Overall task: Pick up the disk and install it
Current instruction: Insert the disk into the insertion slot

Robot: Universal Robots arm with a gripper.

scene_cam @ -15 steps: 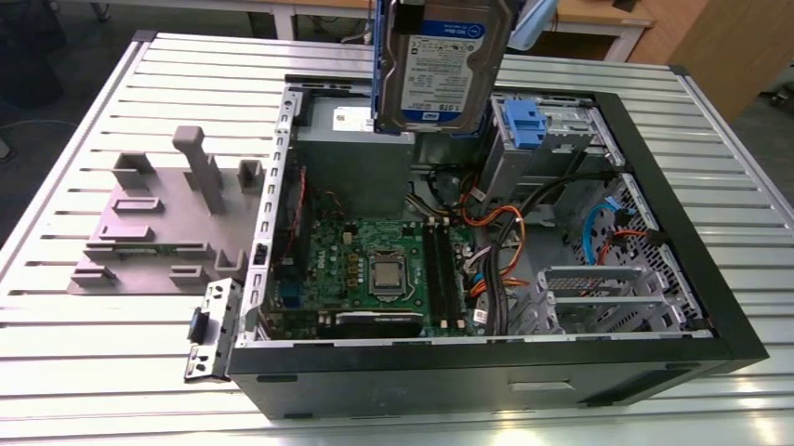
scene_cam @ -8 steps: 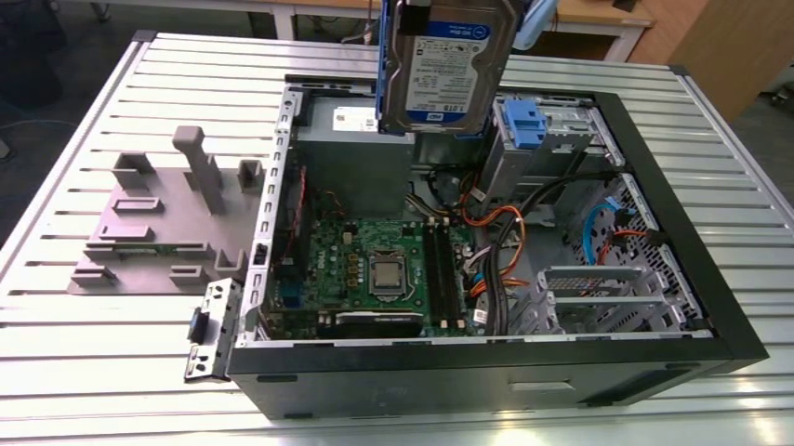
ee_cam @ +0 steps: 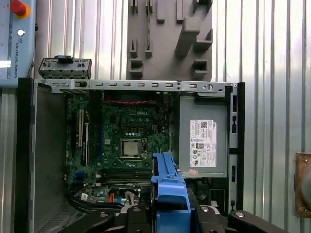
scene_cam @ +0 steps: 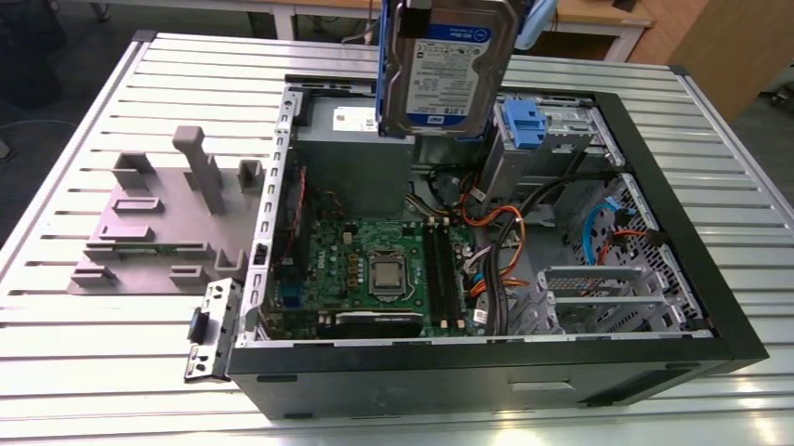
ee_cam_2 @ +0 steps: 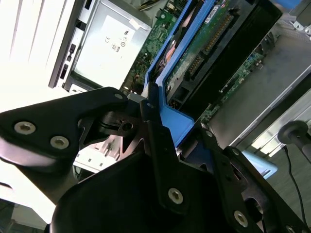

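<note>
One sweep across the exterior view, starting from its left: on the slatted metal table (scene_cam: 74, 372) sits a grey moulded fixture (scene_cam: 149, 214), and just beside the case's near corner lies a small metal bracket (scene_cam: 211, 330). Next comes the open computer case (scene_cam: 732, 344), with the motherboard (scene_cam: 372, 265) flat on its floor and the grey power-supply box (scene_cam: 341, 121) against the far wall. Above that box, well apart from everything inside the case, you have the disk (scene_cam: 444, 65) hanging on edge, its label facing the camera and blue rails on its sides. To the exterior view's right of it stands the blue latch piece (scene_cam: 522, 125) in its grey framing, and farther right the metal drive cage (scene_cam: 596, 297). In the second wrist view the gripper (ee_cam_2: 182, 128) is clamped on the disk's blue rail, with one finger (ee_cam_2: 155, 131) pressed against it, so your grasp is on the rail and not on the body. My reading is that the pick is done, you are in the carry, and the disk is not yet seated. Seating it would call, I judge, for squaring the rails to a bay's guides before any descent, keeping off the orange cables (scene_cam: 496, 221) and the latch piece. Which bay is meant, you cannot tell from here.
</note>
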